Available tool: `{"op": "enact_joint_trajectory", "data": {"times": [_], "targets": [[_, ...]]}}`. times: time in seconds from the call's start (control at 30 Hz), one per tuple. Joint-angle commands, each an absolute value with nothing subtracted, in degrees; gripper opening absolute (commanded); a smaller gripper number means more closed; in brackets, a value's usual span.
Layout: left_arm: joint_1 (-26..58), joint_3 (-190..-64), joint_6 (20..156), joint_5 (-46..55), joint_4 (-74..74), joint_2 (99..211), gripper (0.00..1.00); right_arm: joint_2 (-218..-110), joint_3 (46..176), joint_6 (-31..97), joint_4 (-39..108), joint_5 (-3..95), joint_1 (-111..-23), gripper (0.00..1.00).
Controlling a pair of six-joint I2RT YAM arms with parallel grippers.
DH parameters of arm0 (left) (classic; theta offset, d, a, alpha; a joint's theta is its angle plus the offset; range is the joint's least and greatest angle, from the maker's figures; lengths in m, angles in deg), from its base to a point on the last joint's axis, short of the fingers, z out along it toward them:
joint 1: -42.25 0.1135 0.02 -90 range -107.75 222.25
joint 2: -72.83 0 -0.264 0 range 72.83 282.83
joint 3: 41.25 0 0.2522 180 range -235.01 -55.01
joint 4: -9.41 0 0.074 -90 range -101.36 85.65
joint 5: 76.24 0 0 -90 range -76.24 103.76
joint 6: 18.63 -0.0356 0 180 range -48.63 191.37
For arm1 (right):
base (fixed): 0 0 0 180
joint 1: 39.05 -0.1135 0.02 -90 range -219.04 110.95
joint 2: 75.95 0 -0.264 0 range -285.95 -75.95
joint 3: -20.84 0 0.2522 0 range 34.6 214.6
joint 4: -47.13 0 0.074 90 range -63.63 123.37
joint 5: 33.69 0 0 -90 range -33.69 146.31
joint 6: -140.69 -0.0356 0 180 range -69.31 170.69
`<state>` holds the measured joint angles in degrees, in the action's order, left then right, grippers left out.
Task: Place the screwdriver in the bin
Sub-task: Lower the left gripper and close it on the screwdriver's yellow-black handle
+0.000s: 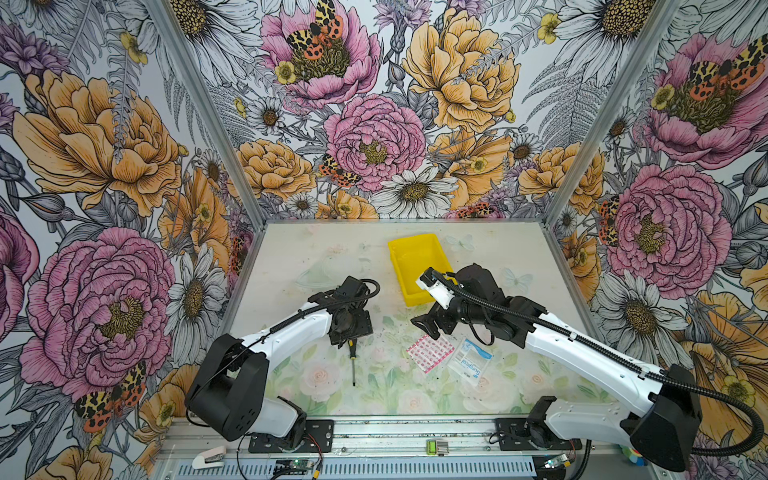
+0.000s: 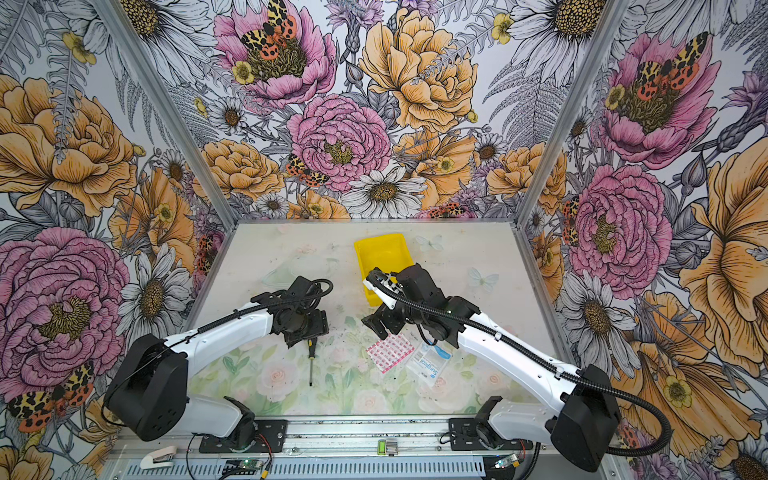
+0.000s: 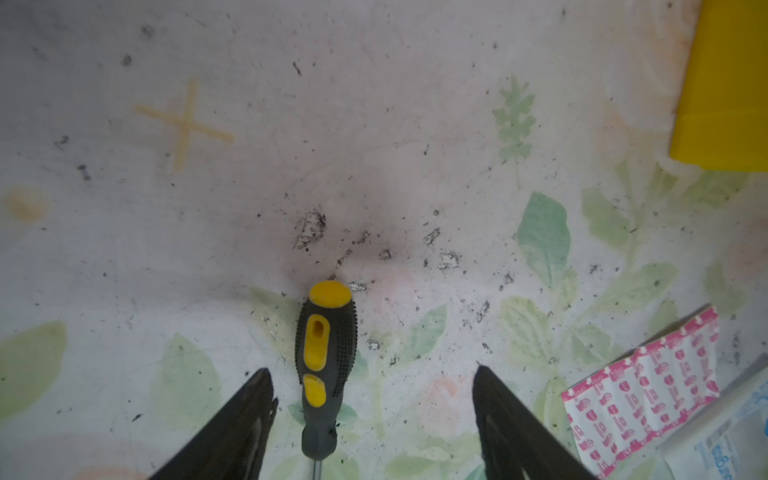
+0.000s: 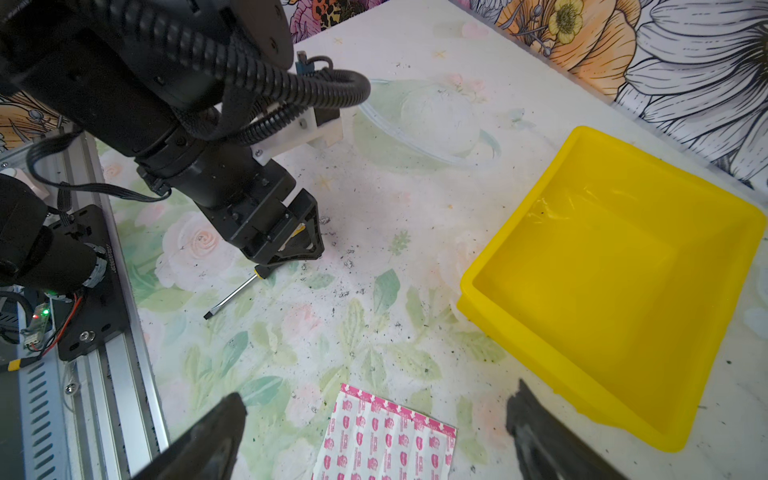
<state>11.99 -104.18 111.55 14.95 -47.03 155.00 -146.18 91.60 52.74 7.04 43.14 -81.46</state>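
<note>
Left wrist view: left gripper (image 3: 372, 370) jaws released, straddling the black-and-yellow-handled, silver-shafted screwdriver (image 3: 326, 361); both top views hide this gap. Right wrist view: right gripper (image 4: 379, 388) jaws released.

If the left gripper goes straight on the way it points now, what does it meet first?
Most likely the screwdriver: its handle lies between the open jaws of the left gripper. The height above it is unclear.

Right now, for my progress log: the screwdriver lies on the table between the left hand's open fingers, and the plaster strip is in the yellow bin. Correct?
Not quite: the right wrist view shows the plaster strip lying on the table outside the bin. The rest holds.
</note>
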Motion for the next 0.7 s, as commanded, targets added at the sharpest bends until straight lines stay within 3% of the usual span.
{"op": "enact_joint_trajectory", "data": {"times": [0.0,0.43,0.67], "targets": [[11.6,-103.3,112.0,17.5,-47.2,155.6,0.72,-146.7,92.0,53.1,8.7,43.9,-81.8,1.00],[12.1,-102.3,112.8,20.0,-47.0,158.7,0.51,-149.8,93.8,53.2,9.7,41.7,-81.8,1.00],[12.1,-102.7,112.4,20.7,-47.0,160.8,0.46,-149.3,93.4,53.9,9.7,41.7,-81.7,1.00]]}}
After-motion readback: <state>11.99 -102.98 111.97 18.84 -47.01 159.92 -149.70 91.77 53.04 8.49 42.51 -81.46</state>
